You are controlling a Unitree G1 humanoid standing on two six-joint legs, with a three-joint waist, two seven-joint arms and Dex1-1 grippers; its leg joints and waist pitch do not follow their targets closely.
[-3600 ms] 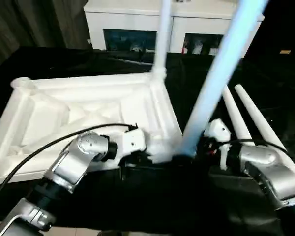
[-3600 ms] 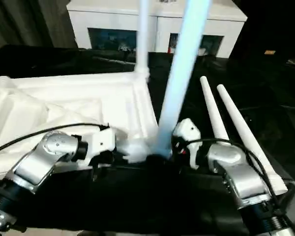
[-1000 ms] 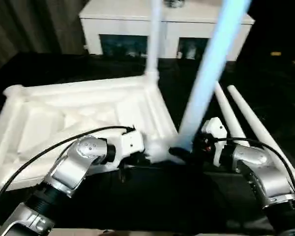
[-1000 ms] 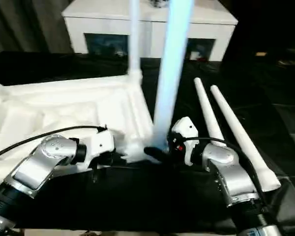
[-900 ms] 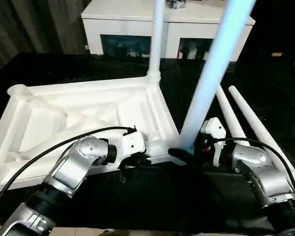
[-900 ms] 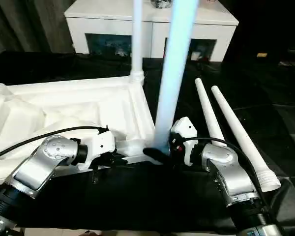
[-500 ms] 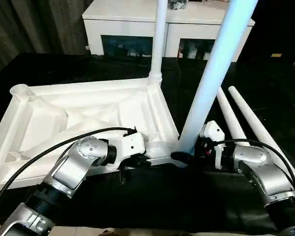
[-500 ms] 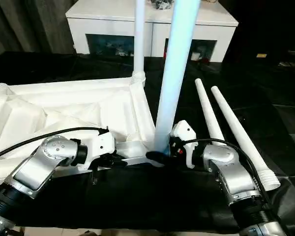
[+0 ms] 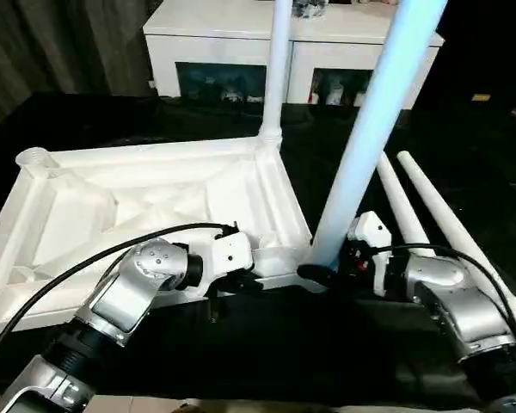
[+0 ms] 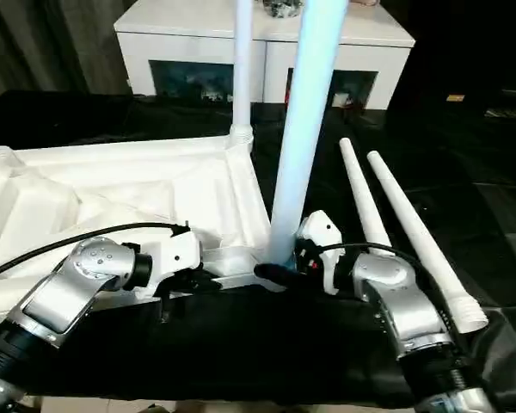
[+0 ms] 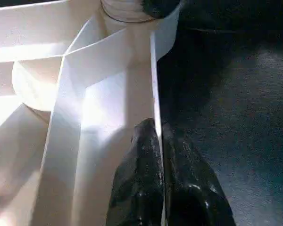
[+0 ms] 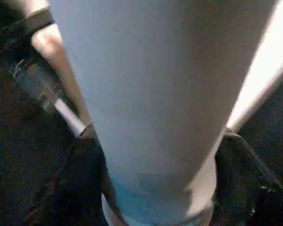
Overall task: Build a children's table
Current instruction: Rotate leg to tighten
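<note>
Halfway there, you've got two legs standing: far leg [image 9: 277, 69] and near leg [image 9: 370, 129] upright in corner sockets. Two spare legs [image 9: 430, 206] lie on black desk [image 9: 327, 361] just right of table top [image 9: 138, 206], which sits ribbed side up.

Your left end effector [image 11: 158, 141] pinches near rim, fully closed. Right end effector [image 10: 275, 274] clamps base of near leg.

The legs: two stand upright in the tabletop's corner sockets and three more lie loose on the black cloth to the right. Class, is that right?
Not quite. Two legs do stand in the tabletop, but the right eye view shows two loose legs on the cloth, not three.
</note>
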